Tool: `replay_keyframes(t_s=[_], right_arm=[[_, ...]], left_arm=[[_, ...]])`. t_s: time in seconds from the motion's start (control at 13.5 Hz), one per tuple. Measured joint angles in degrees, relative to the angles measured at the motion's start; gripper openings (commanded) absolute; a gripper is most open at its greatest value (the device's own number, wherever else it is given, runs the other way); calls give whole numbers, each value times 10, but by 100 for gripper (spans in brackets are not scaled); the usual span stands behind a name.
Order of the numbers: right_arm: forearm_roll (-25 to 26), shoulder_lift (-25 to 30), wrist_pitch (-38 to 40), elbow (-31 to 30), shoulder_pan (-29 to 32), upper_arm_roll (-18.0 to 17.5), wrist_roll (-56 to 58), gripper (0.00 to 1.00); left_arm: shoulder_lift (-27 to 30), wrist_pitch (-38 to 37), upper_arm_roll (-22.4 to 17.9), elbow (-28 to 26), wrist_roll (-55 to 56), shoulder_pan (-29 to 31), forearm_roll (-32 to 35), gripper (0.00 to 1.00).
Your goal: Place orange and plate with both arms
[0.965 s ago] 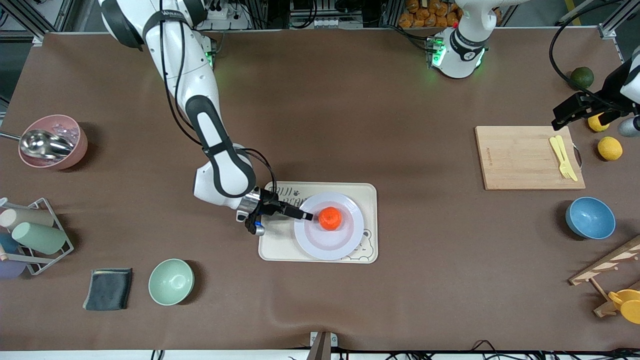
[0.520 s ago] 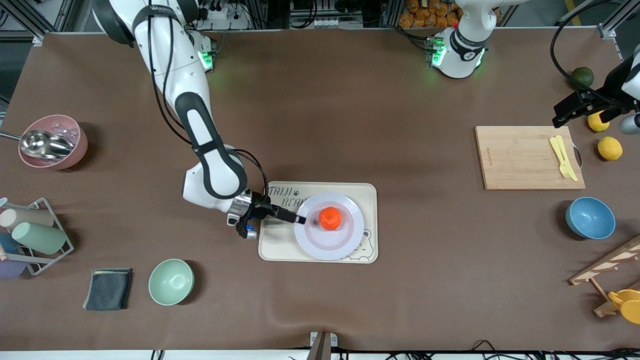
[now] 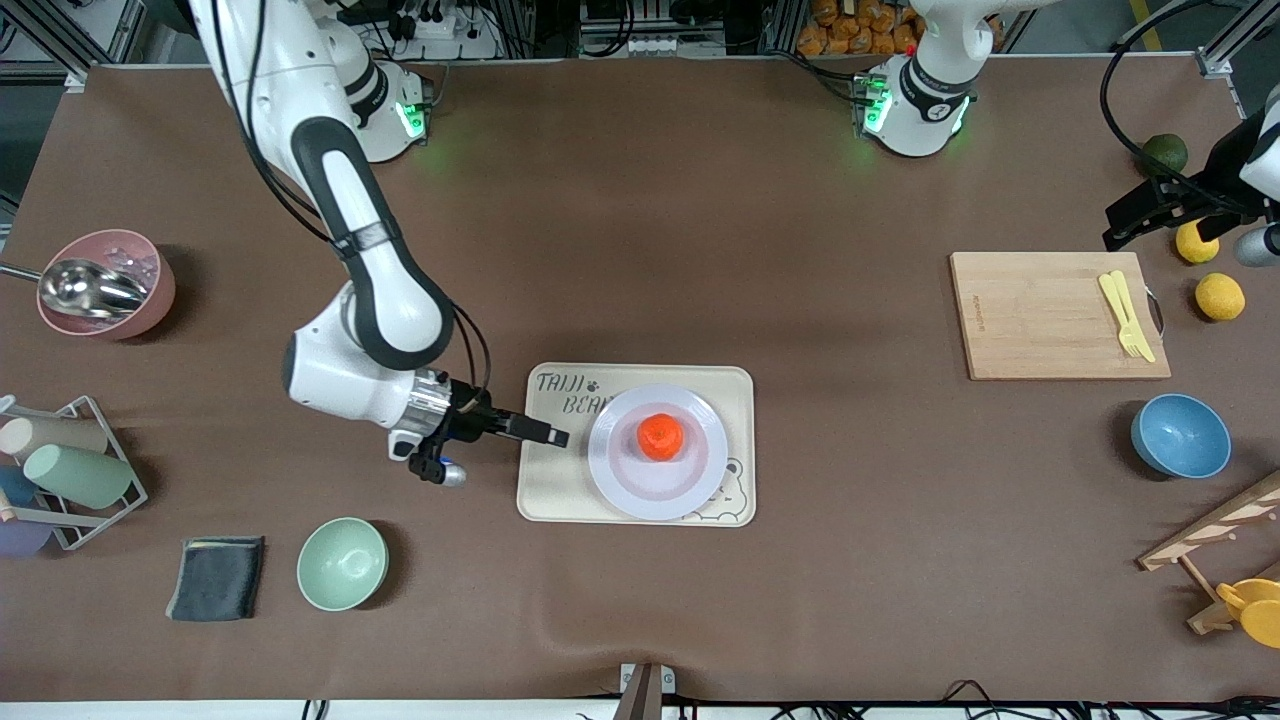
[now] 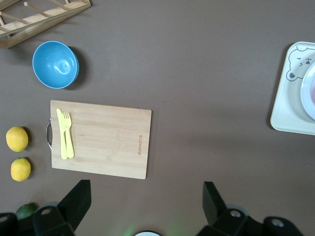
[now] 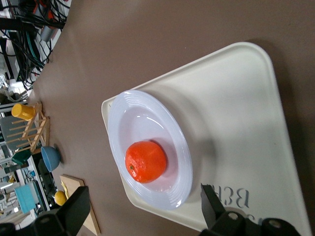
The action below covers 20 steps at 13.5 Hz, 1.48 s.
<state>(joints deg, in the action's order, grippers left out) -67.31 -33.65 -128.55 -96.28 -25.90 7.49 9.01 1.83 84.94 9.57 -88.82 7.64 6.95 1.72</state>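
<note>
The orange rests in the middle of the pale plate, and the plate sits on the cream tray. My right gripper hovers well above the tray's edge toward the right arm's end, open and empty, pointing at the plate. In the right wrist view the orange and plate lie just ahead of the spread right gripper. My left gripper hangs open and empty above the table by the lemons; in the left wrist view the left gripper frames bare table.
A cutting board with yellow cutlery, two lemons, a dark green fruit and a blue bowl lie at the left arm's end. A green bowl, pink bowl, cup rack and cloth lie at the right arm's end.
My right gripper has drawn back from the plate toward the right arm's end, staying open. The orange and plate stayed put. The left arm has barely moved.
</note>
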Motion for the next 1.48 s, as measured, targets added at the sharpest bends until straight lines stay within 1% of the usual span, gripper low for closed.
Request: replay_keyframes(t_s=[0.15,0.3,0.45,0.59,0.67,0.82,0.89,0.96,1.11,1.26,1.48], right_arm=[[73,21,91,-2,52,3,0,100],[172,46,168,-1,112,5,3,100],[265,83,227,0,152,5,5,100],[343,125,273,3,171,5,5,100],[391,148,288,5,176,5,5,100],[509,202,304,7,179,5,4,100],[552,229,310,7,179,6,2,100],[582,254,314,7,184,6,0,100],[619,295,336,6,208,6,0,100],[632,324,368,5,231,6,-13,100],[654,362,396,5,237,2,-77,100]], left_arm=[[0,0,1,1,0,0,0,100],[1,0,1,7,0,0,0,100],[2,-3,1,10,0,0,0,100],[2,-14,0,10,0,1,0,100],[2,-19,0,11,0,1,0,100],[3,-23,-1,12,-1,2,0,100],[4,-24,-1,12,-2,2,0,100],[4,-25,-1,13,-2,2,0,100],[4,-26,-1,14,-2,2,0,100],[5,-26,-2,15,-2,3,0,100],[8,-26,-5,15,-3,4,0,100]])
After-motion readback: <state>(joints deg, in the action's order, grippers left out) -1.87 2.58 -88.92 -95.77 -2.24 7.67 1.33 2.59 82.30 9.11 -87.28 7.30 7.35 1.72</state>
